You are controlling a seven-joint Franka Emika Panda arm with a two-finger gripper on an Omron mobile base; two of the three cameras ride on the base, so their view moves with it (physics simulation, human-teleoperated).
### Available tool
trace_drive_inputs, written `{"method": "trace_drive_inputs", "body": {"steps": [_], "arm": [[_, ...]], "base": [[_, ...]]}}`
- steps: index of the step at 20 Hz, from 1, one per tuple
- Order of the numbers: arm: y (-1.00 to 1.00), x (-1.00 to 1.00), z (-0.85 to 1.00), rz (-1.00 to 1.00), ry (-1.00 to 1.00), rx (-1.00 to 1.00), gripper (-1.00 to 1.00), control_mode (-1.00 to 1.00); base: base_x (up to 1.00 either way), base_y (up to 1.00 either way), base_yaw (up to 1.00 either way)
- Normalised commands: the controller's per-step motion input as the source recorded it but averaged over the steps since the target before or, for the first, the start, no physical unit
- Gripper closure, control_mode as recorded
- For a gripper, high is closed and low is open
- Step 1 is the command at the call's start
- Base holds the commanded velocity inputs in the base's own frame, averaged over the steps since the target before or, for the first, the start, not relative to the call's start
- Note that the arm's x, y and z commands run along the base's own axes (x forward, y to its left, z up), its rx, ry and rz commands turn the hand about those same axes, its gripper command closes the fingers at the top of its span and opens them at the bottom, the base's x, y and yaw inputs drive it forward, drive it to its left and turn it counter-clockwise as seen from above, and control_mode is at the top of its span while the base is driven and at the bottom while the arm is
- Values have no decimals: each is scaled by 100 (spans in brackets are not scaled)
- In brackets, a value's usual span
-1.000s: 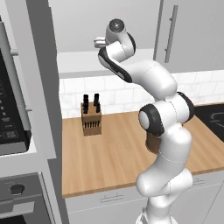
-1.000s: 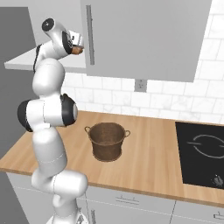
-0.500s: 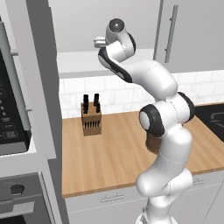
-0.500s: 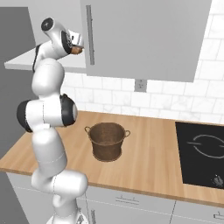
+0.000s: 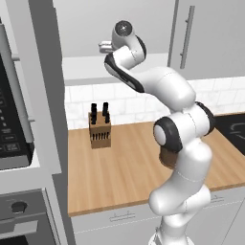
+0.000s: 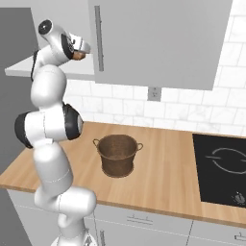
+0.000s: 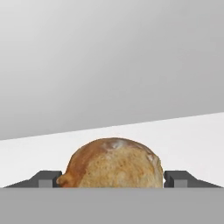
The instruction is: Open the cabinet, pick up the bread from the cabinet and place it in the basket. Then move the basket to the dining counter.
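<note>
The arm reaches up into the open cabinet [image 6: 149, 43], and its tool [image 6: 80, 50] sits at shelf height right around the bread [image 7: 113, 162]. Through the hand view the golden-brown bun is held up off the white shelf [image 7: 175, 135] with a dark fingertip [image 7: 47, 179] on one side and its partner on the other. The jaws are closed on the loaf, one to each side with the tips flush against it; I can see no gap between them and the crust, so the tool is gripping the bread.

The step in hand, as I read it, is the pick. To do it well the tool should stay closed evenly, so both tips keep to the crust together and the bun does not roll or slide out of the jaws. The loaf is rounded and probably soft, so a gentle squeeze low on its widest part seems safest. Then comes drawing back, keeping wide of the door with its long silver handle [image 6: 99, 38] just beside the wrist.

The basket [image 6: 117, 154] waits on the wooden tabletop [image 6: 163, 178] below, well apart from the shelf, rim up and ready. A knife block [image 5: 99, 130] stands by the tiled wall.
</note>
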Motion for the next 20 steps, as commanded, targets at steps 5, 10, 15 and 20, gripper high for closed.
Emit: {"method": "trace_drive_inputs", "body": {"steps": [5,10,15,20], "arm": [[9,-60,0,0,-1,-2,100,-100],[0,-79,0,-1,0,-1,100,-100],[0,-98,0,0,0,-1,100,-100],[0,-100,0,0,0,0,100,-100]], "base": [[0,0,0],[0,0,0],[0,0,0],[0,0,0]]}}
